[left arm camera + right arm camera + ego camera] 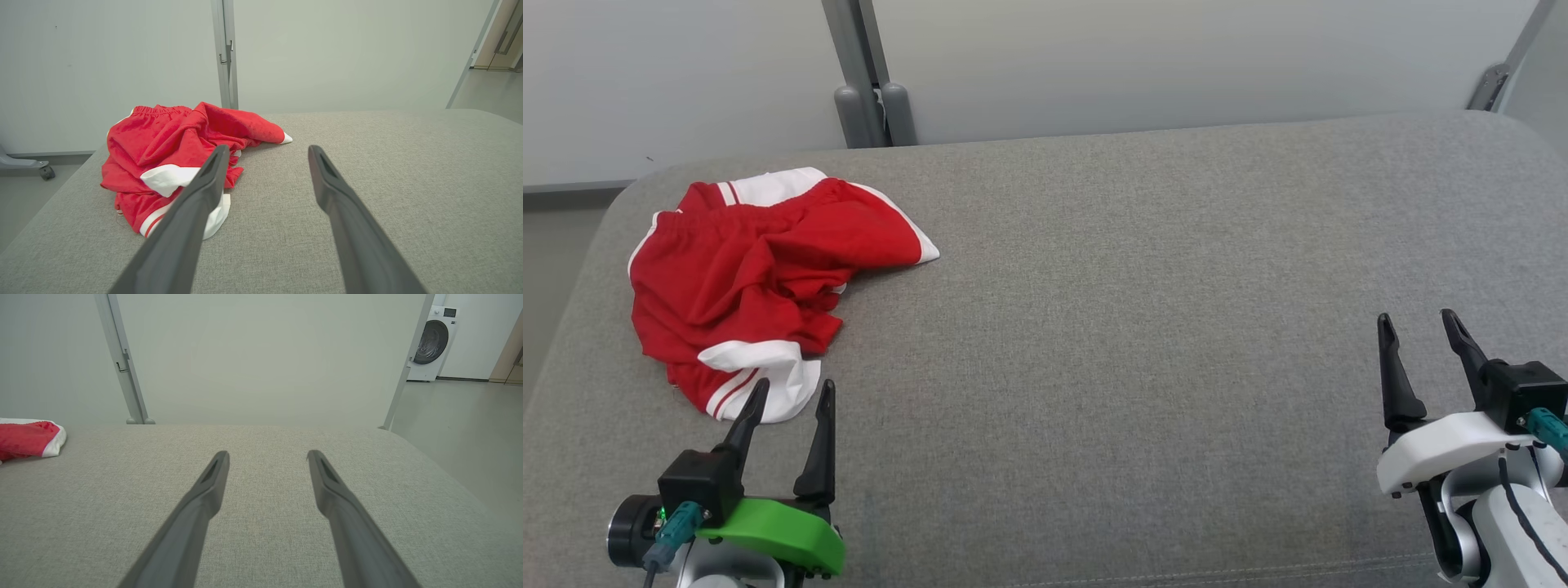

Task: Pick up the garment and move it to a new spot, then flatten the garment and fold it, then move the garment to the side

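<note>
both jaws open and empty, I'm worried my left gripper (794,390) shoves that crumpled red-and-white soft garment (760,269) off the grey fabric cushion (1135,327) at its left corner

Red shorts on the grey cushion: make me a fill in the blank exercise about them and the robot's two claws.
1. The red shorts lie on the robot's ____ side of the grey cushion.
2. Their contrasting panels are ____.
3. The left claw and the right claw both stand ____, gripping nothing.
4. The claw nearer the shorts is the ____ one.
Missing words: left; white; open; left.
</note>
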Robot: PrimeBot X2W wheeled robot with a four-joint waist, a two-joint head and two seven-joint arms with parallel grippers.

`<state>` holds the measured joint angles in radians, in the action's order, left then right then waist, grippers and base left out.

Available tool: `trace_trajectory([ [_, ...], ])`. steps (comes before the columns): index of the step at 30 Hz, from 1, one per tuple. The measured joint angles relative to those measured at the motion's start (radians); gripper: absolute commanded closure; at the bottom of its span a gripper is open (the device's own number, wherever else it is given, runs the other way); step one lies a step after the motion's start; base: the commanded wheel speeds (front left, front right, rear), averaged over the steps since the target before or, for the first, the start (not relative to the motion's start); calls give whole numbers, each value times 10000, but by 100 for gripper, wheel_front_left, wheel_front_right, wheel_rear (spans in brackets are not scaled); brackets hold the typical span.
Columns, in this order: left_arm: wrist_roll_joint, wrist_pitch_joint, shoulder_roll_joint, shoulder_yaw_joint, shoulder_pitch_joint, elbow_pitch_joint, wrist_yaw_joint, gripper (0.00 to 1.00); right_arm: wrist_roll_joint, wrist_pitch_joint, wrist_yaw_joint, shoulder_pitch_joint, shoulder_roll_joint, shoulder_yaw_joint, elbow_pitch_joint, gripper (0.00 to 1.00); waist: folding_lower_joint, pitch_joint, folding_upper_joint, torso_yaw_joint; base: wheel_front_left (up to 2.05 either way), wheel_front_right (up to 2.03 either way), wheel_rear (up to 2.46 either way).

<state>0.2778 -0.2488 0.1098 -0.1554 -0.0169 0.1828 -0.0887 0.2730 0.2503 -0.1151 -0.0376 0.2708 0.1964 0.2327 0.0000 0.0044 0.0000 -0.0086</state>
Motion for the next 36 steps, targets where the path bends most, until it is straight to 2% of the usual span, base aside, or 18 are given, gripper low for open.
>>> trace_trajectory([
  [19, -104, 0, -176, 113, -42, 21, -171, 0, -105, 2, 90, 59, 10, -253, -109, 0, 0, 86, 0, 4, 0, 0, 0],
  [27, -299, -2, -268, 75, -184, 153, -182, 0, -161, 2, 113, 61, 12, -276, -155, 0, 0, 92, 0, 567, 0, 0, 0],
  [36, -364, -2, -295, 249, -162, 297, -211, 0, -217, 2, 268, 61, -19, -190, -153, 0, 0, 4, 0, 1579, 0, 0, 0],
])
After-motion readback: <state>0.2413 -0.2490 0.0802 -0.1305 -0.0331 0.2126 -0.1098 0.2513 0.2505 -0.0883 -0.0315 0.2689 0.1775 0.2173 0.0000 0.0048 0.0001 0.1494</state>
